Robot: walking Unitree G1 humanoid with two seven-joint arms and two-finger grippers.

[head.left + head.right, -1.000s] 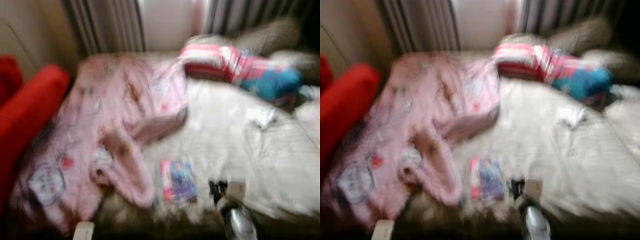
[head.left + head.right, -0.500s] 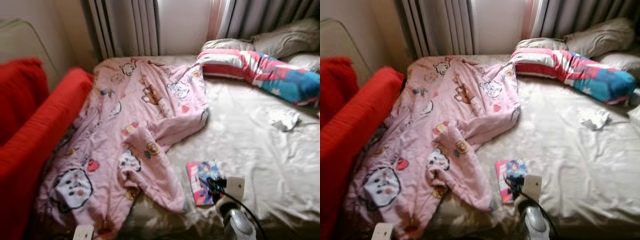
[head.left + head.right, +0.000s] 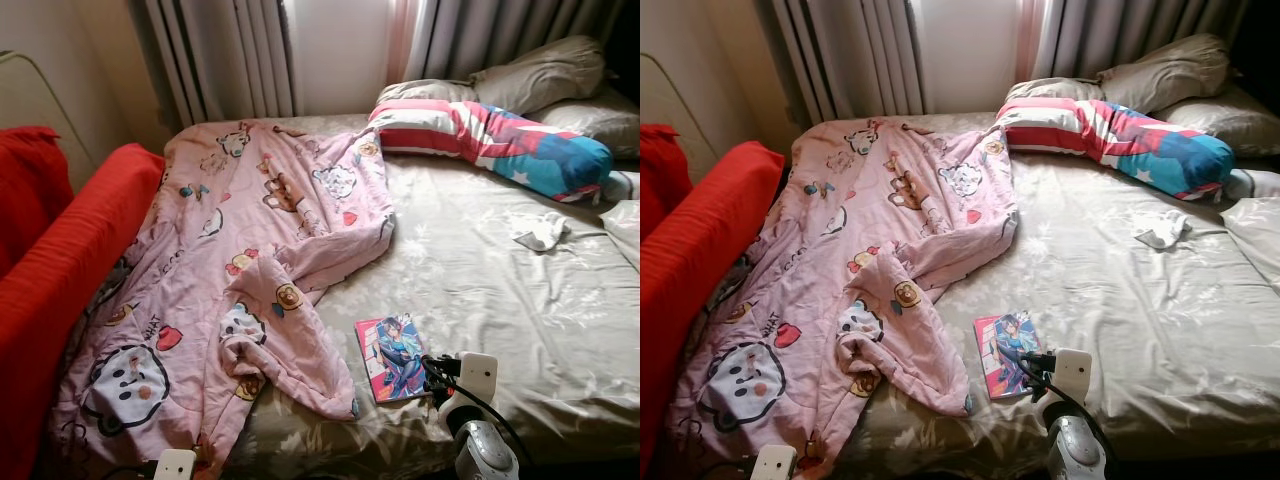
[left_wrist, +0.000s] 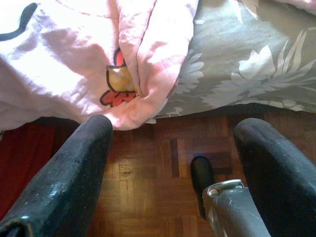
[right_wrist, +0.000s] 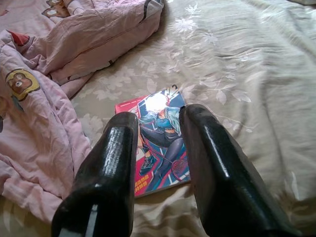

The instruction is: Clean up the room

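Here the right gripper [image 5: 158, 128] hangs over the near edge of the bed [image 3: 500, 290], its two black fingers [image 5: 111, 163] spread apart and holding nothing; the book [image 5: 158, 143] lies flat on the grey flowered sheet directly beyond them, showing in the gap between the fingers and not touching them. The left gripper [image 4: 173, 143] sits low at the foot of the bed, fingers wide apart, over the wooden floor [image 4: 148, 182]. Just beside the book lies a rumpled pink blanket [image 3: 240, 270], one folded corner close to the cover. Further off rest a striped bolster [image 3: 490, 135], grey pillows [image 3: 540, 75] and a small white cloth [image 3: 540, 232]. A red sofa [image 3: 60, 270] flanks the bed; curtains [image 3: 220, 60] hang behind.
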